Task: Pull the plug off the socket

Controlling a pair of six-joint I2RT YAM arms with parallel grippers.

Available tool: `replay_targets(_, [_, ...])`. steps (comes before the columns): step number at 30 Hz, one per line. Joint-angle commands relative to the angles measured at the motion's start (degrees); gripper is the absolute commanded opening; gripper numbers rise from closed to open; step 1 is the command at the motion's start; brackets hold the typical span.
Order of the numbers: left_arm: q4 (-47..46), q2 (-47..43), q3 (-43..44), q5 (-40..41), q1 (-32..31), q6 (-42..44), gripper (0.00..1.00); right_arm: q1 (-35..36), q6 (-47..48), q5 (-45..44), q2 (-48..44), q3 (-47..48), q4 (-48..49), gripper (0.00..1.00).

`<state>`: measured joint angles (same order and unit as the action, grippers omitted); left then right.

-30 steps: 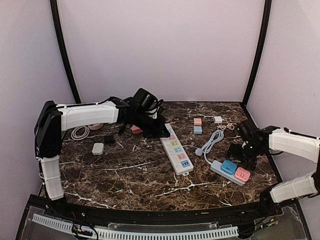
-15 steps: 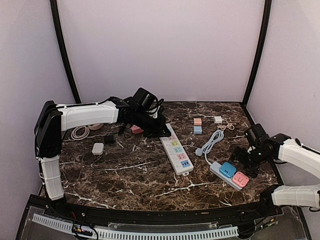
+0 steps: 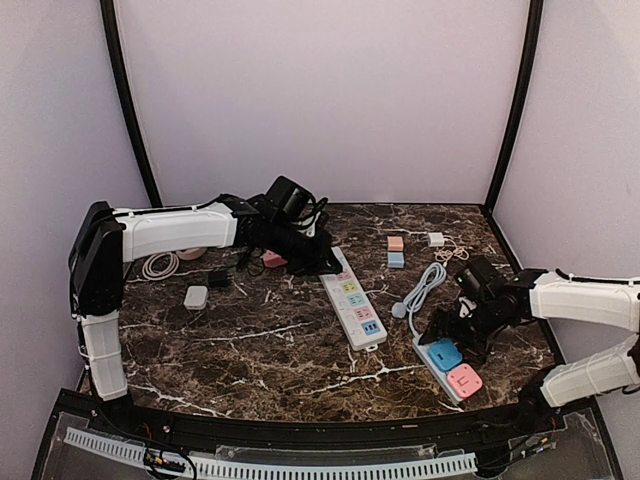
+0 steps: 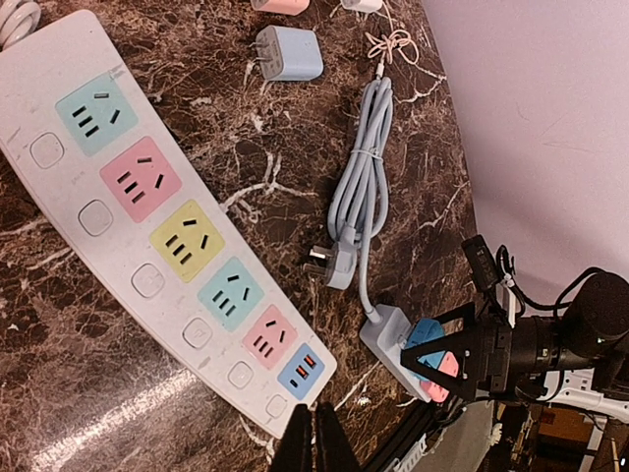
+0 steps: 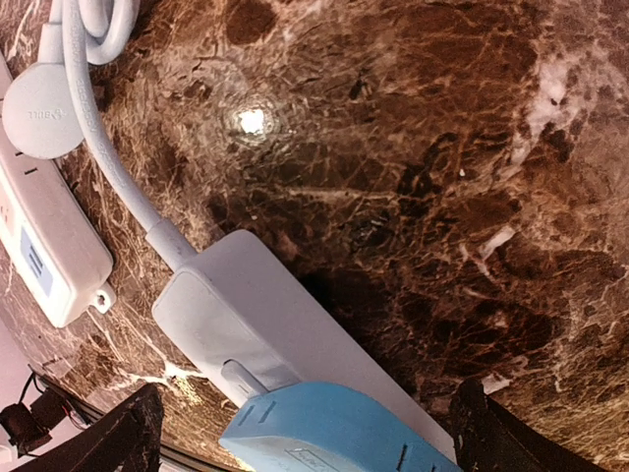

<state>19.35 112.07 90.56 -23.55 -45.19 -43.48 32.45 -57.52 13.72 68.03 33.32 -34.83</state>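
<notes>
Top external | socket strip (image 3: pixel 422 349) runs near-right to far-left | right fingers (image 5: pixel 118 433) spread astride plug (image 3: pixel 445 355) | left fingers (image 4: pixel 300 447) together

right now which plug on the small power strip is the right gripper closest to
The blue plug: the open right gripper straddles it. The pink plug sits beside it on the strip, farther from the gripper.

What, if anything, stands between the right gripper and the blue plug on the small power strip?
Nothing visible does. The right gripper is open, its fingers either side of the blue plug, which sits in the small power strip beside a pink plug.
</notes>
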Motion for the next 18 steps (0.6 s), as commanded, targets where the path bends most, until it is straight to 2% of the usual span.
replay_targets(1, [-0.25,-1.9,-0.57,-0.5,0.3,0.91,0.04,0.93,5.06,3.21,0.75,2.22,-0.04,0.99])
replay_targets(3, [-0.19,-1.87,-0.56,-0.45,0.32,0.94,0.04,1.58,6.72,2.84,0.24,2.45,-0.76,0.98])
replay_targets(6, [0.02,-1.9,-0.56,-0.44,0.45,0.92,0.03,3.03,8.65,2.9,-0.8,2.88,-1.28,0.93])
replay_targets(9, [-0.02,-1.88,-0.5,-0.49,0.47,0.85,0.03,4.02,10.16,2.66,-0.97,3.5,-2.66,0.83])
replay_targets(14, [0.2,-1.7,-0.14,-0.55,0.45,0.94,0.04,4.64,11.02,1.29,-1.75,4.67,-5.09,0.71])
replay_targets(18, [0.33,-1.73,-0.2,-0.51,0.52,0.94,0.03,4.77,11.23,0.21,-1.56,5.53,-5.98,0.55])
